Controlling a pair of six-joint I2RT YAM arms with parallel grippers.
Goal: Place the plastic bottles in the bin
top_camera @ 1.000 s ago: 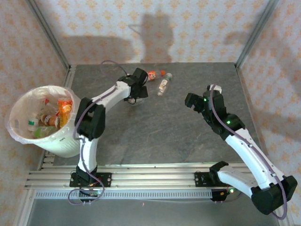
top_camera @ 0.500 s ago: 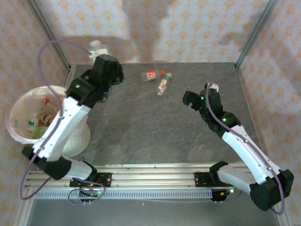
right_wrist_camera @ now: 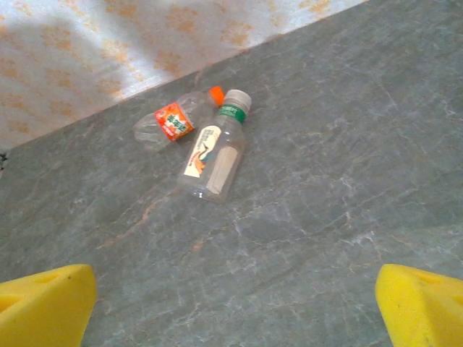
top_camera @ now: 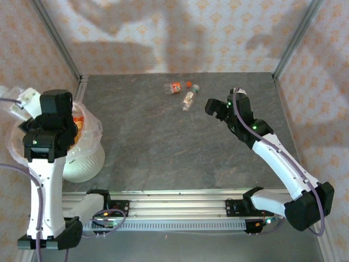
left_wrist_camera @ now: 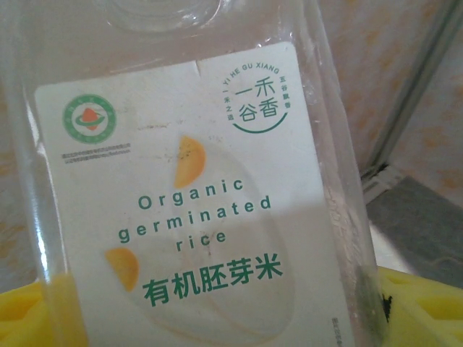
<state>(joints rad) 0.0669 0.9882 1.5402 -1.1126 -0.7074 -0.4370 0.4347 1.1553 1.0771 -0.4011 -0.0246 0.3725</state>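
A clear plastic bottle (left_wrist_camera: 188, 202) with a white "Organic germinated rice" label sits between the yellow pads (left_wrist_camera: 423, 311) of my left gripper (left_wrist_camera: 217, 318), which is shut on it. In the top view that left gripper (top_camera: 32, 112) hovers over the bin (top_camera: 84, 164) at the left, and the bottle (top_camera: 23, 100) sticks out up and to the left. Two more plastic bottles lie at the far middle of the table. One has a red label and an orange cap (top_camera: 175, 87) (right_wrist_camera: 170, 121); the other has a pale cap (top_camera: 190, 98) (right_wrist_camera: 215, 157). My right gripper (top_camera: 214, 108) (right_wrist_camera: 235, 311) is open, just right of them.
The bin holds several bottles, one of them orange-labelled (top_camera: 79, 123), under my left arm. Patterned walls with metal posts (top_camera: 289, 38) close the table at the back and sides. An aluminium rail (top_camera: 174, 202) runs along the near edge.
My left arm swung with its bottle from the far middle of the table over to the bin. My right gripper edged up and left toward the two lying bottles.
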